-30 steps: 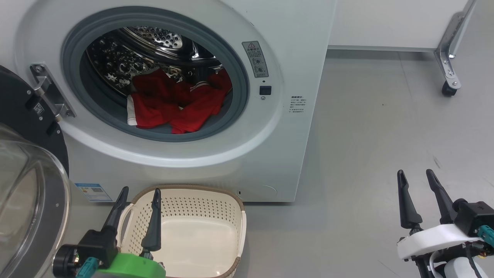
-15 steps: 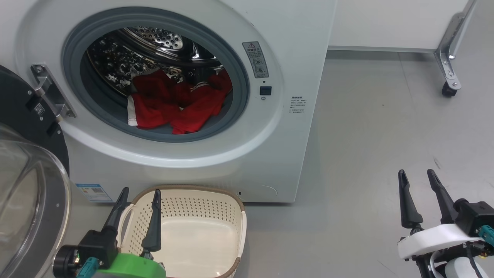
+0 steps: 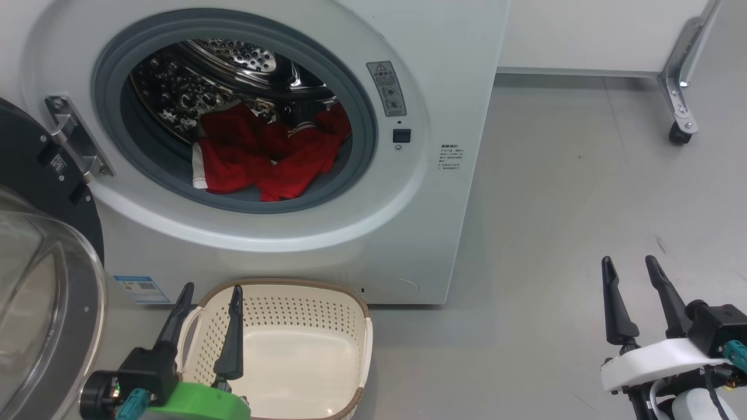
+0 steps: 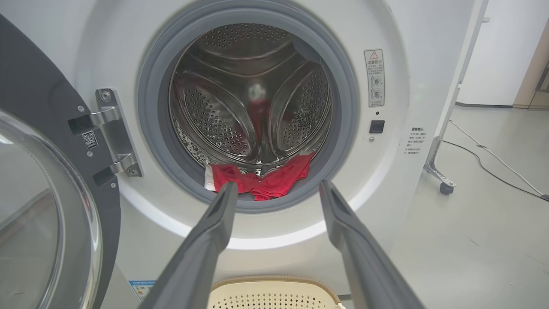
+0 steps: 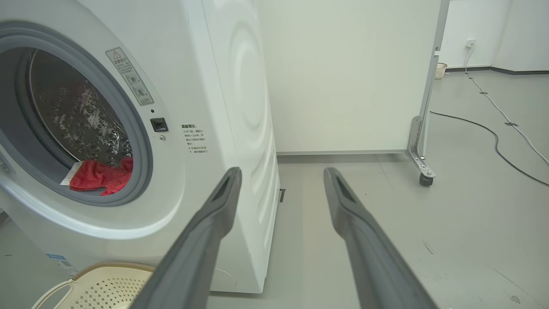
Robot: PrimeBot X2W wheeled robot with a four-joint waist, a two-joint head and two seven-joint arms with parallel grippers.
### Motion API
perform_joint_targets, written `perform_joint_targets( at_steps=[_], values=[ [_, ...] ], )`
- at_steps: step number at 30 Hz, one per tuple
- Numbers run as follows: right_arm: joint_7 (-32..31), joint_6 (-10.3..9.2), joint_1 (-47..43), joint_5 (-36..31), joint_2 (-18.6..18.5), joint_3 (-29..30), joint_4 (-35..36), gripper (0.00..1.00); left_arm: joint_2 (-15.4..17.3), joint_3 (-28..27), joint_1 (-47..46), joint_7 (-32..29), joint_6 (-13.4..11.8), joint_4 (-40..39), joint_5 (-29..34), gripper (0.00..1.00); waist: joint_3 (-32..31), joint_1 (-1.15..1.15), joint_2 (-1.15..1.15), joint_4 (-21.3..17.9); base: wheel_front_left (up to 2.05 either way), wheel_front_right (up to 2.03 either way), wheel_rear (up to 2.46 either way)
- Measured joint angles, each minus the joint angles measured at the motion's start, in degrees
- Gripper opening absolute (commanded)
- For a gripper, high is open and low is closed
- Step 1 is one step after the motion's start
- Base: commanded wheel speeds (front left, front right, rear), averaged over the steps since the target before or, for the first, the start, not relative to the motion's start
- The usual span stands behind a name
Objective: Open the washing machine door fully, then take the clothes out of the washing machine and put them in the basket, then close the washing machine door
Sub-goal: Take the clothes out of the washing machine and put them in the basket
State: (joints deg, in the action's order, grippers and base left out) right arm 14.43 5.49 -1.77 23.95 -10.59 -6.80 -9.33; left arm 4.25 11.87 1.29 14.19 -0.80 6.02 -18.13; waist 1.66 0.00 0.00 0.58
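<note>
Nearest, the left jaws are standing released and gripping nothing, their fingers (image 3: pixel 231 335) pointing toward the washer (image 3: pixel 408 245) and overlapping the left end of the basket (image 3: pixel 327 303) in the head view. The right jaws are likewise gaping, fingers (image 3: pixel 614 309) hanging over bare floor (image 3: pixel 583 204), well apart from the washer's right side. The basket is sitting on the floor just in front of the washer, below its opening. The door (image 3: pixel 29 169) is standing wide open on its hinge (image 3: pixel 76 140) at the left, its glass bowl (image 3: pixel 41 303) bulging toward the head camera. The clothes (image 3: pixel 262 160) are lying bunched in the bottom of the drum (image 3: pixel 233 58), their front edge reaching the grey seal (image 3: pixel 365 116). Farther right, a caster (image 3: pixel 678 134) is resting on the floor.
</note>
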Motion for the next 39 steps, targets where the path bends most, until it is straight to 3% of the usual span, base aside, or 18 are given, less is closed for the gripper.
perform_joint_targets(
  at_steps=[11, 22, 31, 39],
  values=[
    [0.0, 0.49, 0.1, -0.3, -0.3, -0.7, 1.6, 1.0, 0.1, -1.1, -0.1, -0.1, -2.0, -2.0, 0.2, 1.0, 3.1, 0.0, 0.0, -1.2, 0.0, 0.0, 0.0],
    [0.0, 0.94, 0.0, 0.2, -1.4, -0.7, 3.2, 1.0, 0.6, -1.1, -5.5, -4.7, -3.7, -2.5, 3.8, 1.0, 9.5, 0.0, 0.0, -3.8, 0.0, 0.0, 0.0],
    [0.0, 1.19, 1.5, 1.3, -1.7, -1.1, 4.1, 1.0, 3.2, -4.9, -13.9, -10.2, -5.0, -0.5, 6.6, 1.0, 15.3, 0.0, 0.0, -7.1, 0.0, 0.0, 0.0],
    [0.0, 1.49, 4.9, 2.4, -1.7, -1.6, 5.0, 1.0, 7.4, -9.8, -23.1, -16.7, -5.5, 2.9, 9.7, 1.0, 20.6, 0.0, 0.0, -10.7, 0.0, 0.0, 0.0]
  ],
)
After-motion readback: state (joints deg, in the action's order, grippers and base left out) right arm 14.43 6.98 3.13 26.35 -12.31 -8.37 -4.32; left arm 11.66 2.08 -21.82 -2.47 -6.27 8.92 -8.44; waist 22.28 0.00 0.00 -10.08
